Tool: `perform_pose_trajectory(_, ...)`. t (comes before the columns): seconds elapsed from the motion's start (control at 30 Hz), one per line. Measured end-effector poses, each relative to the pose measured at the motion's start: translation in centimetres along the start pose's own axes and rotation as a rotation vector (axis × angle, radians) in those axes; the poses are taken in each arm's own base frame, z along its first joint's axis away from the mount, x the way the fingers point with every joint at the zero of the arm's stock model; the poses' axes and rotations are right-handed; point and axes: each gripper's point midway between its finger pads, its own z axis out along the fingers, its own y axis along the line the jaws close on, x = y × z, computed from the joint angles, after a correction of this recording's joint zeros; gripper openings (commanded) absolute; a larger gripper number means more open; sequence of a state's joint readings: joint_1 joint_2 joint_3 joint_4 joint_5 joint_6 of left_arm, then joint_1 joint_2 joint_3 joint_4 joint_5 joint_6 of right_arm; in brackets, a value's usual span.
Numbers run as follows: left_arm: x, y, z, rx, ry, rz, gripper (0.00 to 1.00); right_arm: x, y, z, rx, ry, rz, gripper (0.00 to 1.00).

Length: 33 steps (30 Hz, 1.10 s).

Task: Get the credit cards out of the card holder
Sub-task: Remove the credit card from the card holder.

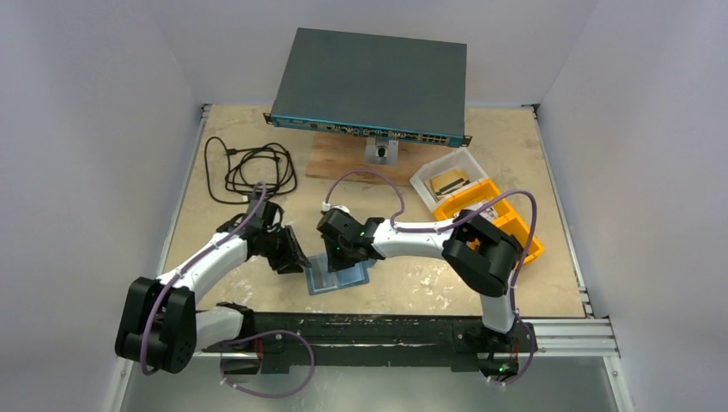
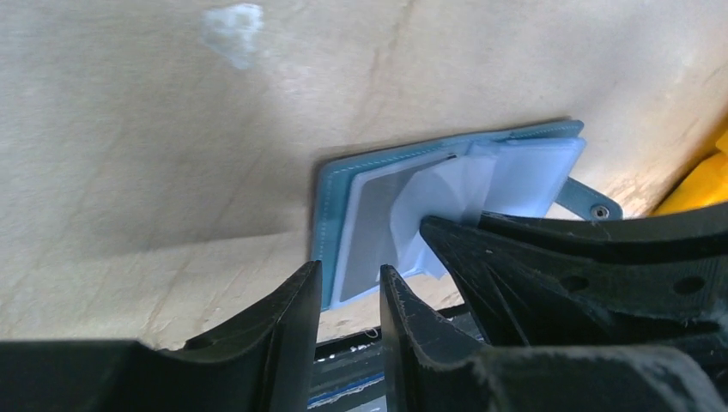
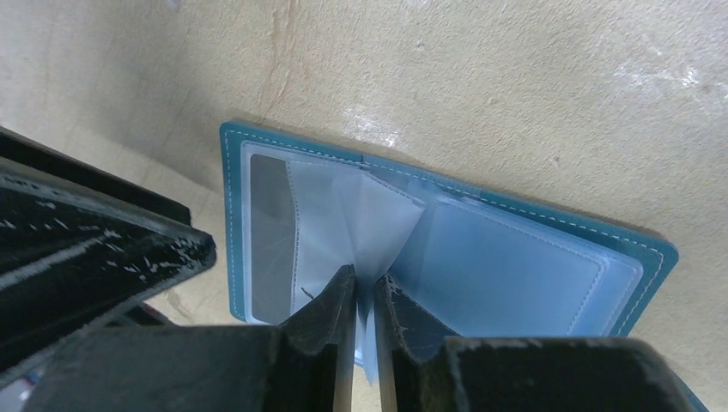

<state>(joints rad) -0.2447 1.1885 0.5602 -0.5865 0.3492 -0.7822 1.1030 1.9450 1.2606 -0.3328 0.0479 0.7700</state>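
Beige tabletop (image 1: 515,154) carries the open holder (image 1: 330,283) near its 6 o'clock edge, a card (image 3: 268,240) inside at 9 o'clock, right end effector (image 3: 364,279) pinching a clear leaf (image 3: 378,223), left end effector (image 2: 349,268) slightly spread over the holder's edge.

One camera is fixed high on the near side of the card holder (image 1: 339,276), facing down and away over the whole table (image 1: 506,146). The left wrist camera peers low and close from the card holder's left. The right wrist camera looks steeply down on it, closer. All three share it.
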Motion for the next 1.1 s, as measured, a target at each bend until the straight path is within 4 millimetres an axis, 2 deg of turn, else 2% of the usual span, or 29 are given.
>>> perform_pose_trajectory(0.2,1.0,-1.7,0.6,0.046,0.031,0.066,0.3,0.0,-0.2,0.0,-0.098,0.016,0.05,0.08)
perform_pose_trajectory(0.43,2.4,-2.0,2.3,0.03,0.097,0.089,0.3,0.0,-0.3,0.0,-0.18,0.035,0.089,0.08)
perform_pose_trajectory(0.53,2.3,-2.6,2.6,0.051,0.101,0.089,0.29,0.0,-0.3,0.0,-0.197,0.036,0.094,0.08)
perform_pose_trajectory(0.7,2.2,-3.2,3.2,0.075,0.111,0.083,0.17,0.0,-0.3,0.0,-0.209,0.036,0.097,0.08)
perform_pose_trajectory(0.9,2.3,-3.0,3.5,0.064,0.12,0.063,0.0,-0.1,-0.3,-0.1,-0.209,0.034,0.098,0.09)
perform_pose_trajectory(1.0,2.3,-2.9,3.6,0.058,0.119,0.063,0.0,-0.1,-0.3,-0.2,-0.207,0.032,0.097,0.12)
perform_pose_trajectory(1.1,2.2,-2.9,3.6,0.057,0.118,0.063,0.0,-0.1,-0.3,-0.4,-0.205,0.035,0.098,0.2)
